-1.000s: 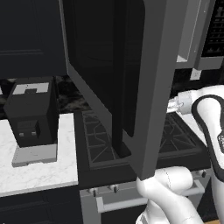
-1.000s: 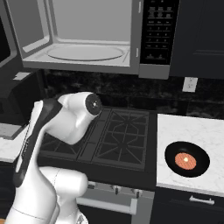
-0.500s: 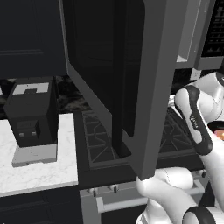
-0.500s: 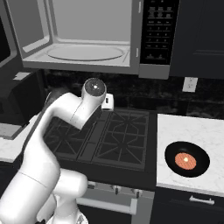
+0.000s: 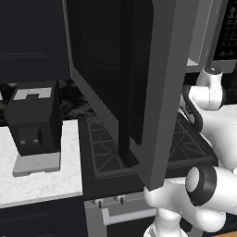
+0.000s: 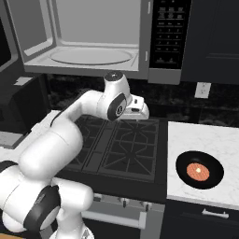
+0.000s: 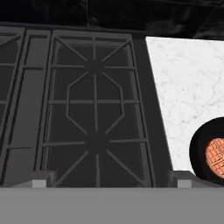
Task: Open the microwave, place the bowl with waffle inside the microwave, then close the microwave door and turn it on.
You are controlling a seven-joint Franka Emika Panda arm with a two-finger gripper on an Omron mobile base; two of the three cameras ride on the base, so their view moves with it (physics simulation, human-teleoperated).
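Note:
The microwave (image 6: 93,37) hangs above the stove with its grey cavity and glass turntable exposed. The microwave door (image 5: 139,83) stands swung wide open toward the left, with its slim dark handle facing me in the left base view. The bowl with waffle (image 6: 199,169) rests on the marble counter right of the stove; it also sits at the right edge of the hand view as the bowl (image 7: 210,155). My gripper (image 6: 140,113) hovers over the stove's right burners, left of the bowl and well above it. Its fingertips (image 7: 43,179) stand wide apart, open, with nothing between them.
A black stove (image 6: 121,144) with iron grates lies under the hand. A black coffee machine (image 5: 33,122) stands on the left counter. The white marble counter (image 6: 205,135) carries the bowl, with a wall outlet (image 6: 202,89) behind it. The keypad strip (image 6: 170,37) is on the microwave's right.
The arm has swung up and to the right, bringing the hand out over the stove's right side toward the bowl. The gripper has stayed open; door and bowl have not moved.

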